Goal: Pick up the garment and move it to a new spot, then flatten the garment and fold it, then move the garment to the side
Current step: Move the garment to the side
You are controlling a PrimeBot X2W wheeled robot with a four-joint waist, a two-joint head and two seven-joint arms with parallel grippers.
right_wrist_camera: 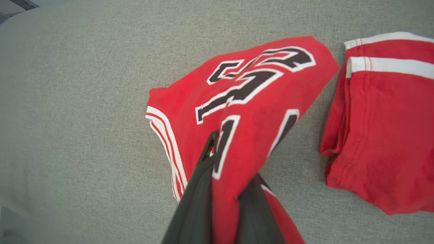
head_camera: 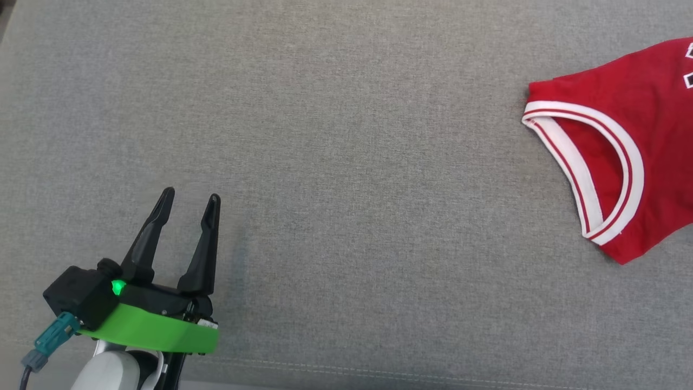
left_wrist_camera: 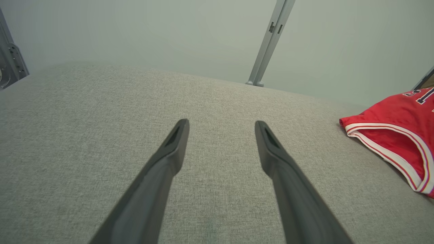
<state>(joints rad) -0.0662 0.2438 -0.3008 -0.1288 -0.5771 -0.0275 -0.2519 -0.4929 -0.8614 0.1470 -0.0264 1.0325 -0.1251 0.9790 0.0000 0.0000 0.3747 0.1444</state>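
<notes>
**Gripping a limp red jersey, with one gripper spare**

Standing beside the grey upholstered surface (head_camera: 335, 151), I see the garment (right_wrist_camera: 281, 91), a red jersey with black, white-edged lettering, over on the robot's right. The right gripper (right_wrist_camera: 230, 159) has its two dark fingers pinched nearly together on a fold of the jersey's cloth, and the part it holds looks raised off the surface. The left gripper (head_camera: 192, 193) hangs low over bare fabric well apart from the jersey, its fingers spread wide with nothing between them.

The jersey looks light, thin and thoroughly floppy. It drapes from the pinch and will sag, swing and bunch, not keep any shape. It seems unlikely to slip or be damaged, though a single pinch point lets it twist. To my eye the firmer places to take hold are the white-and-red banded edges, where the cloth is doubled, and two holds well apart would keep it flatter than one.

Counting: two grippers, one holding and one free. One jersey for certain. A second red piece (right_wrist_camera: 383, 135) with white bands lies just beside it, and I cannot tell whether it is a separate garment or more of the same one.
</notes>
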